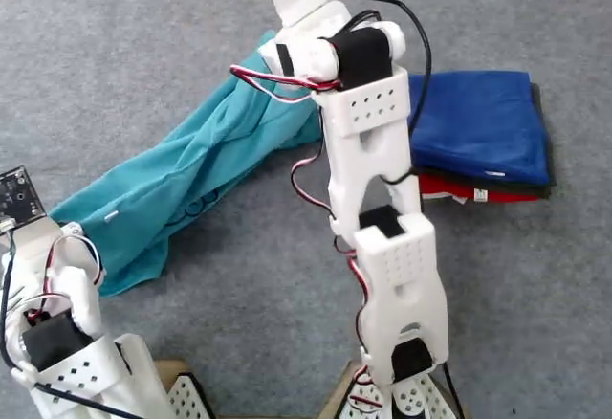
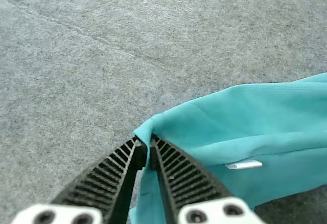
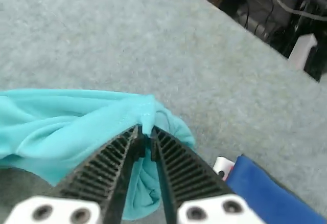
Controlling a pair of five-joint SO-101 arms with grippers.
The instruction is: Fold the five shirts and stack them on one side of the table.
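A teal shirt lies stretched in a long bunched band across the grey table, from the near left to the far middle. My left gripper is shut on the teal shirt at a pinched corner of its near-left end. My right gripper is shut on the teal shirt at its far end, under the white arm. On the right side of the table sits a stack of folded shirts, blue on top, then a dark one, then red.
The grey felt table has free room at the near right and far left. The corner of the blue shirt lies close beside my right gripper. Dark clutter and cables lie beyond the table's far edge.
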